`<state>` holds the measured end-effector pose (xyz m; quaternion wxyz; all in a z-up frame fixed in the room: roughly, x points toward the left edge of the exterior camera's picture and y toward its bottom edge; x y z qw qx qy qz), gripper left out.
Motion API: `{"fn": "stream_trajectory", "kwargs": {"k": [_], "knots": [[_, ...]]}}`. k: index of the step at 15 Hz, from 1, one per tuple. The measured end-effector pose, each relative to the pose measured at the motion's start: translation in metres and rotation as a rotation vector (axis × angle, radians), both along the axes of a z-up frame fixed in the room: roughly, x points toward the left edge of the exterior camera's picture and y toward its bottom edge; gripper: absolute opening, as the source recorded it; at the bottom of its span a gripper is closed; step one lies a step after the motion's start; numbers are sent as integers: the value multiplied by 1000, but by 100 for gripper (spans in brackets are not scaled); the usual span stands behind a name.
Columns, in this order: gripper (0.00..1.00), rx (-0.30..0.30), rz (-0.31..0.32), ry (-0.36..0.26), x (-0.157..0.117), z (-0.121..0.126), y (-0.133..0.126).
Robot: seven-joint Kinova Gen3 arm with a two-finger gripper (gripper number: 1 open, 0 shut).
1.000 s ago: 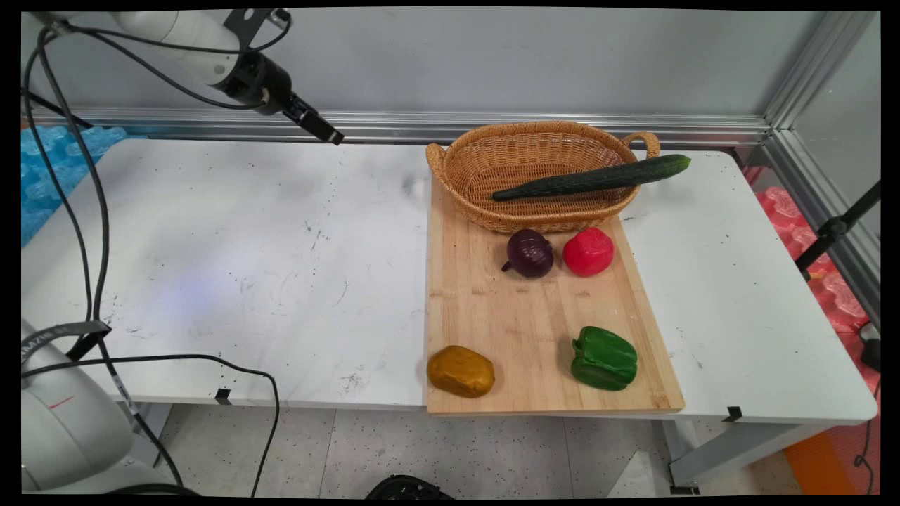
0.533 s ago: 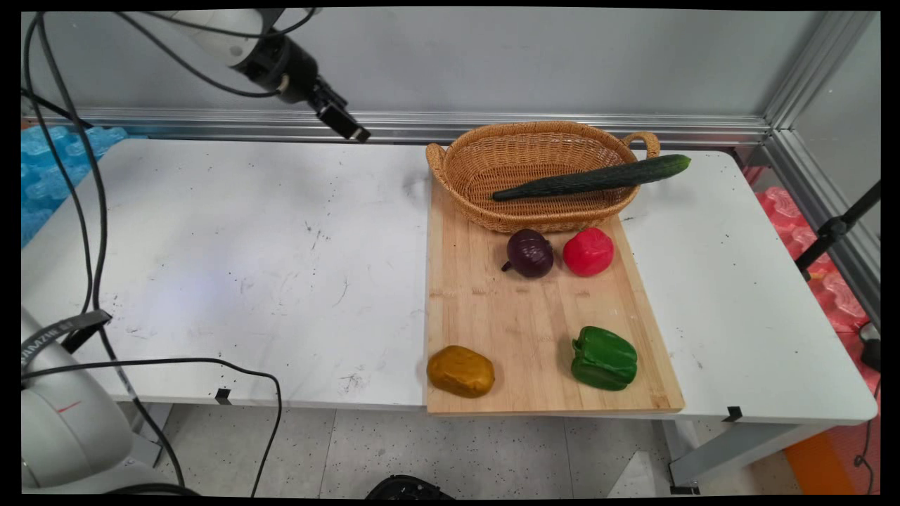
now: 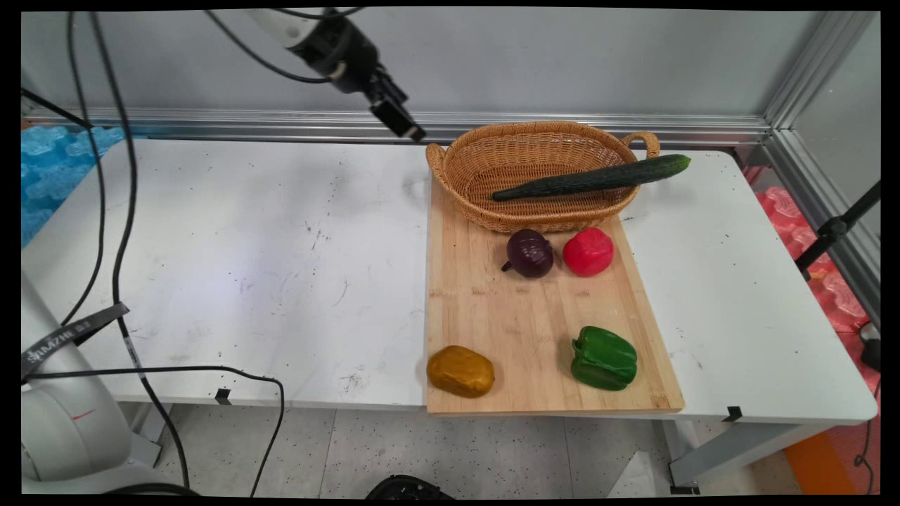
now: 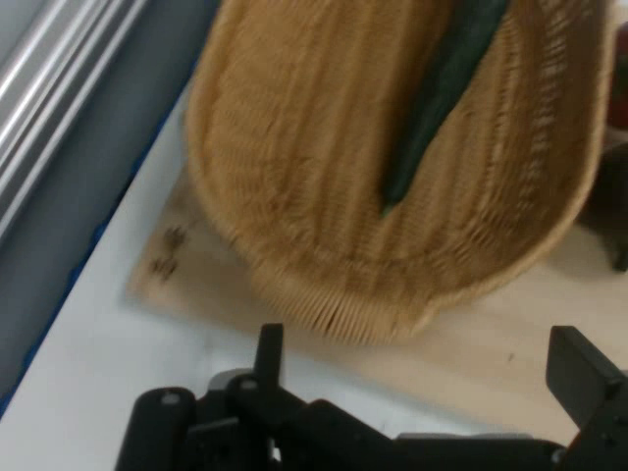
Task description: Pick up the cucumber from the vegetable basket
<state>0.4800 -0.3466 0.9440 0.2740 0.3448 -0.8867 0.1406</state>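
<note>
In the main view, the gripper (image 3: 401,123) is hanging in the air above the table's (image 3: 246,246) far edge, pointing toward 4 o'clock. The nearest thing to it is the wicker basket (image 3: 534,218), whose left handle is sitting just at 4 o'clock from the fingertips, apart from them. The basket is resting on the far end of a wooden cutting board (image 3: 527,316). A cucumber (image 3: 590,177) is lying across the basket, its long axis running from 8 o'clock to 2 o'clock, the low end inside and the high end sticking out over the right rim. At 6 o'clock from the basket, a purple onion (image 3: 529,253) and a red tomato (image 3: 588,251) are sitting side by side on the board. A green pepper (image 3: 605,358) and a potato (image 3: 460,370) are lying near the board's front edge, the potato right at its left side.

In the hand view, the gripper (image 4: 422,353) is standing with its fingers (image 4: 270,343) spread wide and nothing between them. The basket (image 4: 294,196) is filling the picture at 12 o'clock from the fingers, not touching them. The cucumber (image 4: 442,88) is slanting from 1 o'clock down to 7 o'clock, its tip inside the basket. The board (image 4: 471,343) and the table (image 4: 98,373) are showing below the rim.
</note>
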Motion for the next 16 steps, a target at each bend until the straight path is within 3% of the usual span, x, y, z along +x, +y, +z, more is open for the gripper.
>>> {"fn": "stream_trajectory", "kwargs": {"k": [6,16], "knots": [[100,-3,-116,-25,-63,-9,-33],[100,-8,-231,-80,-154,-60,-92]]}}
